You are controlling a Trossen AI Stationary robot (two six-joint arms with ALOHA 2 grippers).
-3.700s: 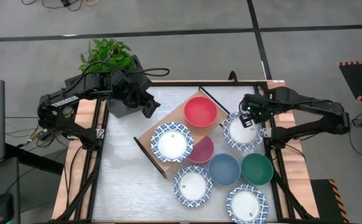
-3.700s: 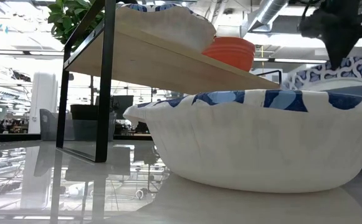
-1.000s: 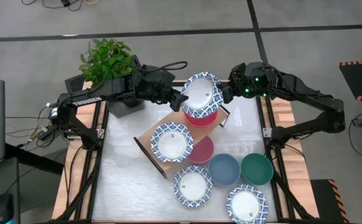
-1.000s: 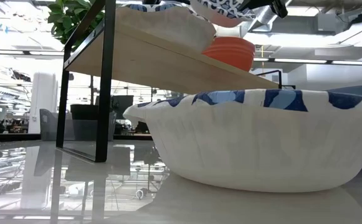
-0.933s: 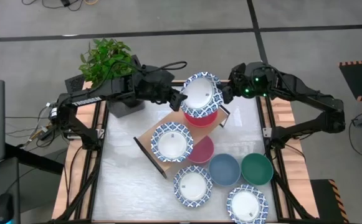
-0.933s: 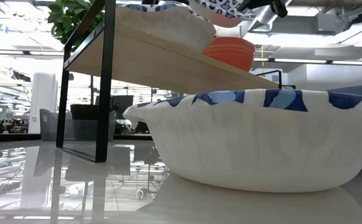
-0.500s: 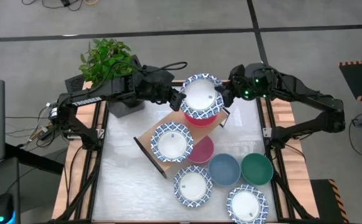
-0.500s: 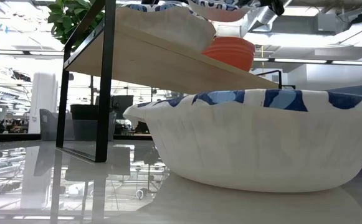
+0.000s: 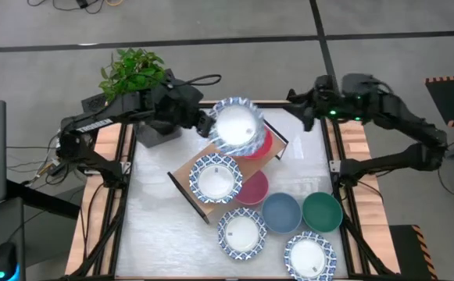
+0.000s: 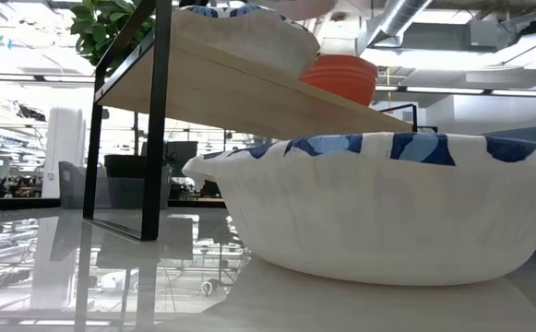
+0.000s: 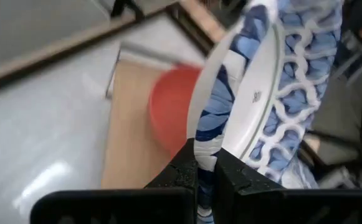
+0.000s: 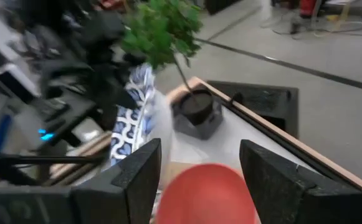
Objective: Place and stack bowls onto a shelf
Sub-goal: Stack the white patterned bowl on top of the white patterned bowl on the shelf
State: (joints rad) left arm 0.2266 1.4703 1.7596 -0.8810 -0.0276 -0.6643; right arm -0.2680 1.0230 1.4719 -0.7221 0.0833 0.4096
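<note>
Left gripper (image 11: 205,163) fingers clamp the patterned bowl (image 9: 235,127) rim, tilted above the red bowl (image 9: 263,146) on the shelf (image 9: 186,172). Right gripper (image 12: 199,177) fingers stand wide, empty.

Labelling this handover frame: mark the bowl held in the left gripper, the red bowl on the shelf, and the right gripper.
Held blue-patterned bowl (image 9: 234,125), high view, on its white inside.
Red bowl (image 12: 207,193), right wrist view, on its inner surface.
Right gripper (image 9: 303,111), high view, midway between its open fingertips.

Right hand (image 9: 303,117) released — left hand (image 9: 208,125) took patterned bowl (image 9: 237,126).
</note>
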